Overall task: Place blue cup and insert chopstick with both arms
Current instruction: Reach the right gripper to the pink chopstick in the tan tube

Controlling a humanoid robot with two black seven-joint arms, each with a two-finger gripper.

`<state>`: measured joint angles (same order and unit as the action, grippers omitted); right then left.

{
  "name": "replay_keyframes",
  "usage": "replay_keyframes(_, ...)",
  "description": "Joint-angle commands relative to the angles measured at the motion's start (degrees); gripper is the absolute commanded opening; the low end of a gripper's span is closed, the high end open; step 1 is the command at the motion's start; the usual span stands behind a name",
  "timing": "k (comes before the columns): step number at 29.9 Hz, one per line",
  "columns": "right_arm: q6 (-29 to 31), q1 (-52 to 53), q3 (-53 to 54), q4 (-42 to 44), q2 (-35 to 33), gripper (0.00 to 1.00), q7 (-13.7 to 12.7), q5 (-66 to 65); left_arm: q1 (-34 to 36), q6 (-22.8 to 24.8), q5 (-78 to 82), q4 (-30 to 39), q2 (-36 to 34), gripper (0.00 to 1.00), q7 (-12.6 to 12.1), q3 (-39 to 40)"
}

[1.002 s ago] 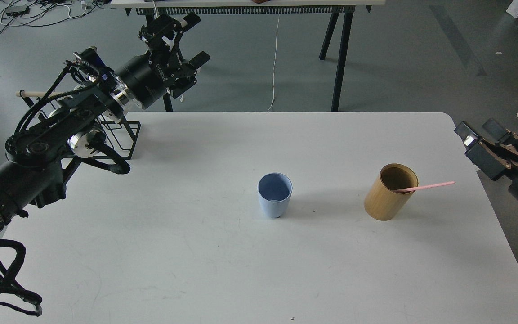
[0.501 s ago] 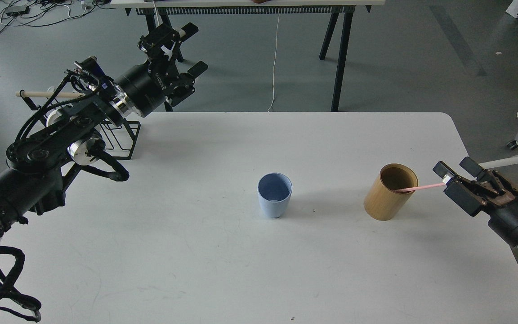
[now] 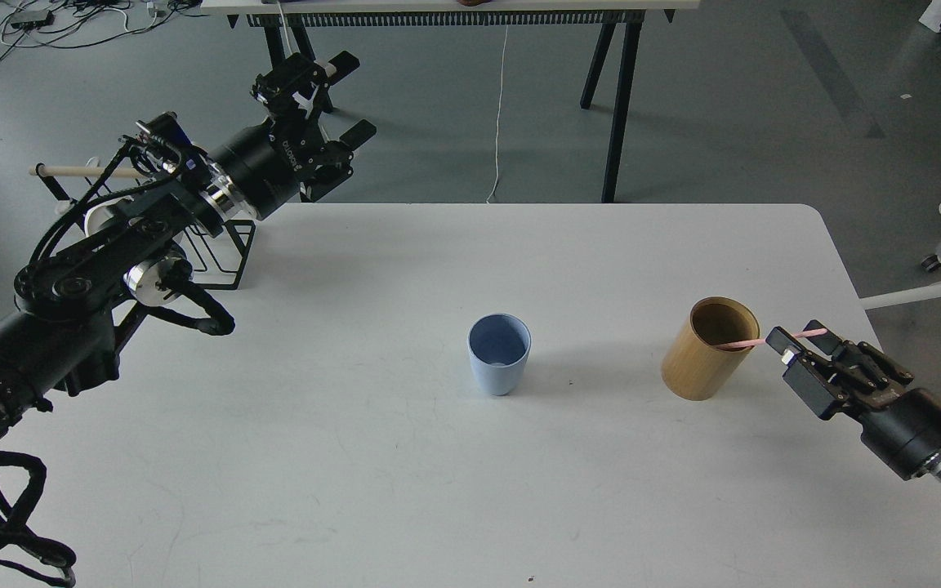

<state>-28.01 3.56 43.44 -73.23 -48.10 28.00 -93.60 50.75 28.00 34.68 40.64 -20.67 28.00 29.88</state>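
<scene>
Blue cup (image 3: 499, 354) stands upright and empty near the middle of the white table (image 3: 405, 482), its mouth open to the viewer. Well to its right stands a tan wooden cylinder (image 3: 709, 349), taller than the cup. A pink chopstick (image 3: 747, 342) leans out of the cylinder over its right rim, its free end pointing right. The right gripper (image 3: 797, 347) lies low over the table's right side, just beside the cylinder, with its fingers to either side of the chopstick's outer end; whether they press on the stick cannot be told. The left gripper (image 3: 338, 98) is held high beyond the table's far left corner, fingers spread wide and holding nothing. Below the left arm, a black wire rack (image 3: 221, 253) with a pale wooden rod (image 3: 78, 171) sits at the table's left edge.
</scene>
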Motion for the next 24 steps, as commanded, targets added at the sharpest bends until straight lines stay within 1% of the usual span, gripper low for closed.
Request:
replay_keyframes(1, 0.01, 1.01, -0.11, 1.51, 0.29, 0.56, 0.0, 0.09, -0.39, 0.0, -0.05, -0.03, 0.02, 0.94, 0.0, 0.0)
replay_keyframes(4, 0.01, 1.63, -0.46, 2.04, 0.99, 0.49, 0.0, 0.09, -0.48, 0.0, -0.14, -0.03, 0.02, 0.94, 0.0, 0.0)
replay_keyframes(7, 0.01, 3.03, -2.22, 3.62, 2.13, 0.37, 0.0, 0.0, -0.48, 0.0, -0.14, -0.03, 0.02, 0.94, 0.0, 0.0)
replay_keyframes(10, 0.01, 4.96, -4.5, 4.67, 2.66, 0.34, 0.0, 0.09, -0.74, 0.0, -0.14, -0.03, -0.07, 0.94, 0.0, 0.0)
replay_keyframes(12, 0.01, 5.49, -5.12, 4.76, 2.75, 0.28, 0.0, 0.09, -0.74, 0.0, -0.14, -0.12, -0.07, 0.94, 0.0, 0.0)
replay_keyframes(14, 0.01, 5.67, -5.12, 4.77, 2.84, 0.26, 0.0, 0.09, -0.92, 0.0, -0.14, -0.12, -0.07, 0.94, 0.0, 0.0)
replay_keyframes(15, 0.01, 5.93, -5.12, 4.76, 2.84, 0.23, 0.0, 0.09, -1.09, 0.0, -0.14, -0.12, -0.07, 0.94, 0.0, 0.0)
replay_keyframes(18, 0.01, 6.29, -5.21, 4.76, 2.75, 0.17, 0.0, 0.09, -1.18, 0.0, -0.14, -0.12, -0.07, 0.94, 0.0, 0.0)
replay_keyframes(19, 0.01, 6.29, -5.21, 4.76, 2.75, 0.13, 0.0, 0.09, -1.18, 0.0, -0.14, -0.12, -0.07, 0.95, 0.0, 0.0)
replay_keyframes(24, 0.01, 6.55, -5.12, 4.76, 2.58, 0.07, 0.0, 0.17, -1.62, 0.0, -0.23, -0.12, 0.02, 0.95, 0.0, 0.09)
